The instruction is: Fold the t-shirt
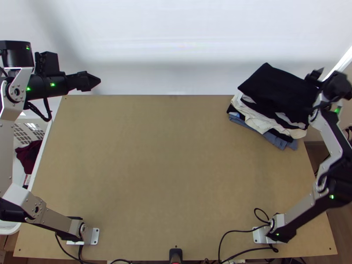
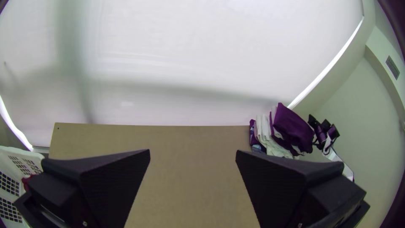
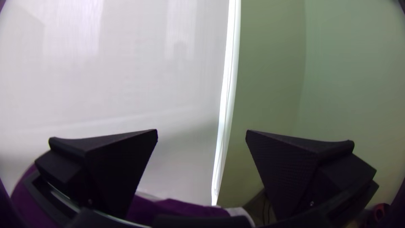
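Note:
My left gripper (image 1: 96,82) is over the table's far left corner, and the left wrist view has the same gripper (image 2: 193,151) open with nothing between its fingers. By the far right corner, my right gripper (image 1: 323,75) is beside a stack of folded cloths. That gripper (image 3: 201,131) is open and holds nothing in the right wrist view. A black folded cloth (image 1: 279,90) tops the stack and looks purple (image 2: 293,126) in the left wrist view. Whether it is a t-shirt I cannot tell.
Under the black cloth are cream cloths (image 1: 253,116) and a blue-grey one (image 1: 278,141). Left of the table (image 1: 171,158) stands a white basket (image 2: 14,158) with a dark red cloth (image 1: 29,156) inside. Cables (image 1: 237,232) lie along the near edge.

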Robot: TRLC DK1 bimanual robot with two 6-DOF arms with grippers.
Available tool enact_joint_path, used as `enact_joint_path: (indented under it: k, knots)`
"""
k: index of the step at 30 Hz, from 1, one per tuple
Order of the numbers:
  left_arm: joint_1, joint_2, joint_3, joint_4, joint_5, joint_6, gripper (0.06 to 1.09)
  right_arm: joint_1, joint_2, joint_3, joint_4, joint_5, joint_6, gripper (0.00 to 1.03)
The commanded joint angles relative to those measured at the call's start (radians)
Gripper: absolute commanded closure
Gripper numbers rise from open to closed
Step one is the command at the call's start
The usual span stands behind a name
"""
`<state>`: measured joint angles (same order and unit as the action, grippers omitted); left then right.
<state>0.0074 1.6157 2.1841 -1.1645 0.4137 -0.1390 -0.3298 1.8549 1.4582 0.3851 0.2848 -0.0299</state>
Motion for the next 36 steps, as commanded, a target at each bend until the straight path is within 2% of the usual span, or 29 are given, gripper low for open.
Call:
enact_joint_path:
  k: [1,5,13,15,19,22,25,27,29,32,36]
  knots:
    - [0.014,-0.043,0.052,0.008,-0.001,-0.016,0.1,-0.026,0.098,-0.007,-0.045,0.013,0.013,0.05]
    - [0.036,-0.063,0.054,0.012,-0.001,-0.016,0.1,-0.055,0.106,0.053,-0.104,0.011,0.021,0.05]
    - [0.101,-0.108,0.052,0.062,-0.01,-0.043,0.1,-0.064,-0.092,0.223,-0.285,0.008,0.013,0.05]
    - [0.103,-0.12,0.052,0.104,-0.099,-0.045,0.1,-0.061,-0.155,0.241,-0.287,-0.022,0.012,0.05]
    - [0.114,-0.151,0.034,0.189,-0.243,-0.059,0.1,-0.055,-0.292,0.289,-0.295,-0.174,0.005,0.05]
    - [0.111,-0.181,0.005,0.233,-0.378,-0.025,0.1,-0.031,-0.401,0.31,-0.253,-0.187,0.028,0.05]
    - [0.111,-0.214,-0.009,0.272,-0.467,-0.024,0.1,-0.009,-0.473,0.35,-0.239,-0.237,0.045,0.07]
    - [0.111,-0.244,-0.035,0.305,-0.563,-0.022,0.1,0.009,-0.536,0.333,-0.178,-0.245,0.044,0.04]
    - [0.112,-0.283,-0.069,0.335,-0.61,-0.007,0.1,0.021,-0.589,0.298,-0.106,-0.254,0.061,0.04]
    - [0.114,-0.381,-0.185,0.431,-0.693,0.019,0.1,0.032,-0.669,0.248,-0.104,-0.286,0.074,0.04]
    - [0.114,-0.591,-0.515,0.735,-0.748,0.144,0.1,0.051,-0.832,0.016,-0.043,-0.32,0.074,0.04]
